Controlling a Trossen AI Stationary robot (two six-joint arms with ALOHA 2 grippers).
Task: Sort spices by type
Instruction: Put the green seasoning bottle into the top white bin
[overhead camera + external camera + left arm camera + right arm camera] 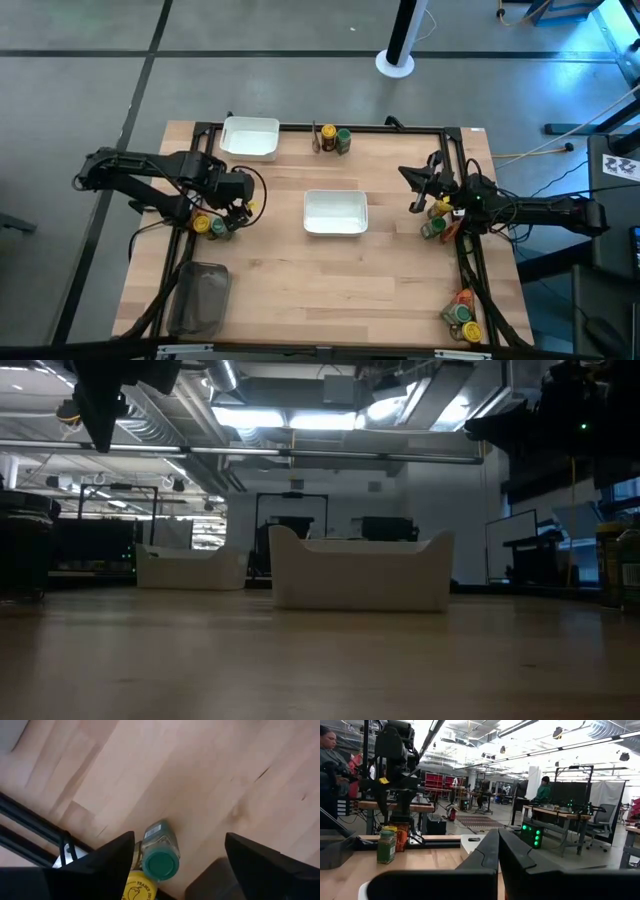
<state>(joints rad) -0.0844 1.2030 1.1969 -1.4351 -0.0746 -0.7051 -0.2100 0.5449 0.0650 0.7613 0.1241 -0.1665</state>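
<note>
- High view: my left gripper (228,212) hovers at left-centre of the frame over a small cluster of jars (210,226) by the surface (300,280) edge; other spices sit top-centre, right and lower right, so sorting looks barely begun.
- Left wrist view: jaws wide, holding nothing, straddling a green-lidded jar (161,862) beside a yellow-lidded one (137,889), not yet picked up.
- Right wrist view: right gripper (498,851) jaws pressed together, empty, waiting.

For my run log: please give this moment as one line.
left gripper: open above green-lid jar | right gripper: shut, empty, waiting at right edge | trays: empty
</note>
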